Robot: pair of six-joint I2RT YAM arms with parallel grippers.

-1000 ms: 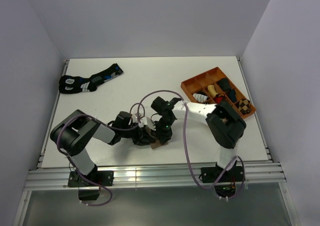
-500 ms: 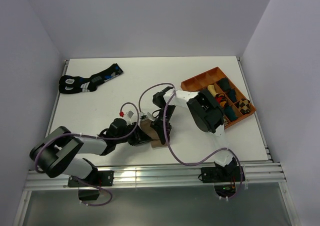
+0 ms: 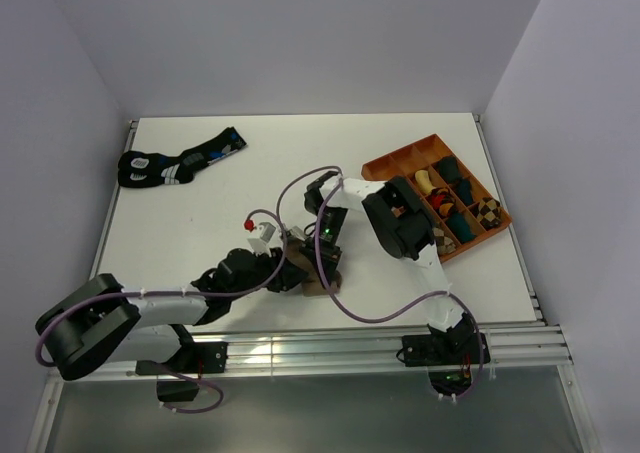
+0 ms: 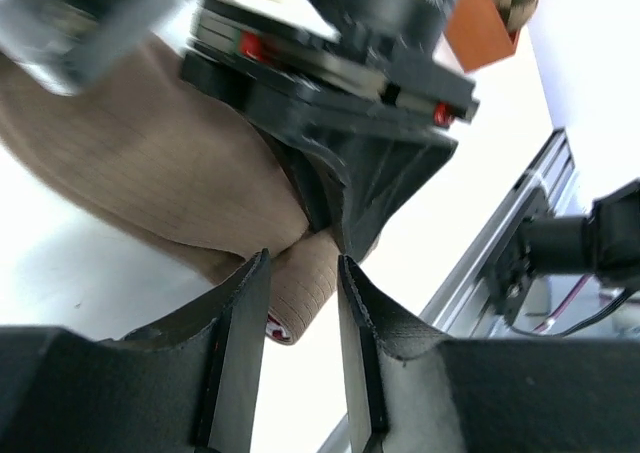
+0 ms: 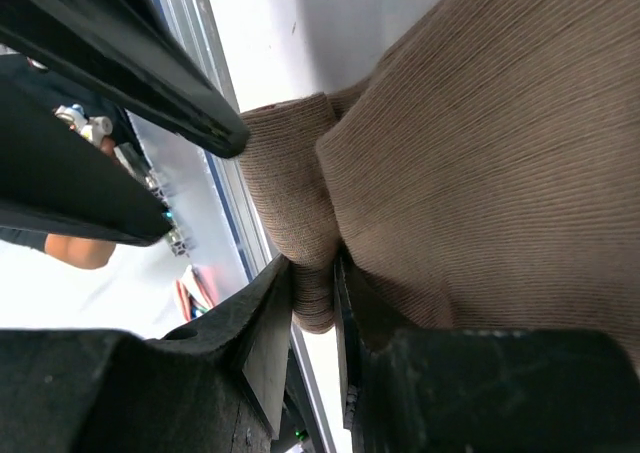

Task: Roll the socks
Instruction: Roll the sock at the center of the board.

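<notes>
**Change vs. earlier top view:** the left arm (image 3: 150,308) now lies lower and more stretched out, its elbow pushed toward the near-left corner. The right arm (image 3: 400,223) has swung its elbow further in over the table (image 3: 300,153), beside the tray (image 3: 383,173). The tan sock (image 4: 140,173) remains at near-centre, close to the front rail (image 3: 300,348), betw. the two wrists. Black socks (image 3: 178,163) at far left and the tray at far right are unmoved.

**Views compared:** the top view hides both sets of jaws under the wrists.
- **Left wrist cam:** the left gripper (image 4: 302,273) has its jaws apart, astride a rolled fold of the sock and not squeezing it flat. A scrap of red-and-white cuff (image 4: 276,325) shows at the fold's end. Just beyond, the right gripper (image 4: 322,228) comes down on the same cloth.
- **Right wrist cam:** confirms the right gripper is clamped on a ridge of the ribbed tan cloth, fingers pressed in.
</notes>
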